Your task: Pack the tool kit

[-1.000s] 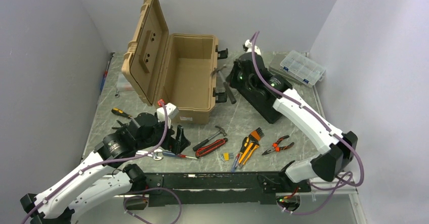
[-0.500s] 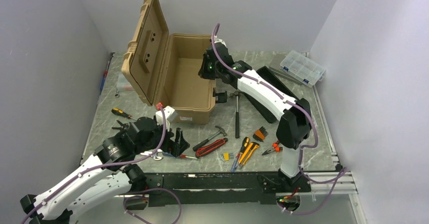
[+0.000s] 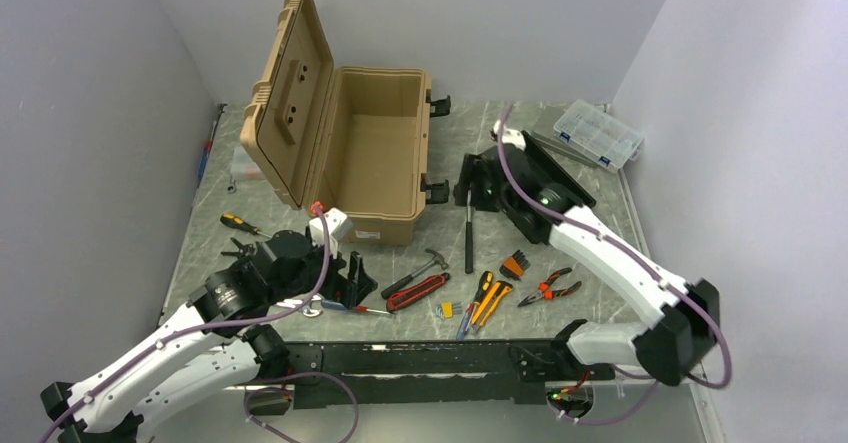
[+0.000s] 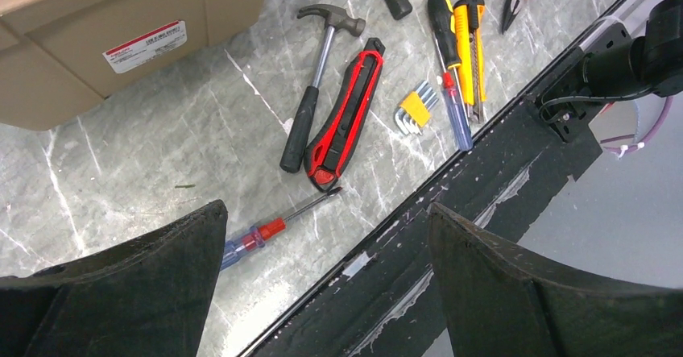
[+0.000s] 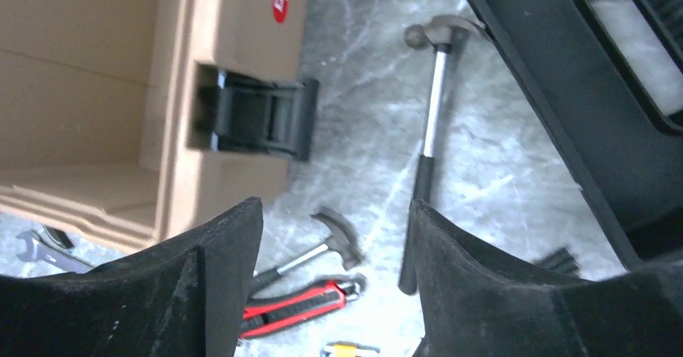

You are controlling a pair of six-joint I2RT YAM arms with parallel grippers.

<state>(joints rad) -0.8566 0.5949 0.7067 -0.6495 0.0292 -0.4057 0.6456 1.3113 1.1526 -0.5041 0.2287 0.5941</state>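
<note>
Jaws spread and empty, the left gripper [image 4: 326,236] hangs over a screwdriver [image 4: 266,230] at the table's [image 3: 445,238] front edge, the right gripper [image 5: 334,212] by 1 long hammer [image 5: 431,123] beside the tan toolbox [image 3: 375,153].

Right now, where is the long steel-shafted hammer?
In the top view the hammer lies on the table right of centre, between the tan toolbox and the black insert tray, head under the right gripper.

Left gripper [image 4: 326,220] hovers low, jaws wide apart; right gripper [image 5: 334,212], reached farther forward, gapes too.
</note>
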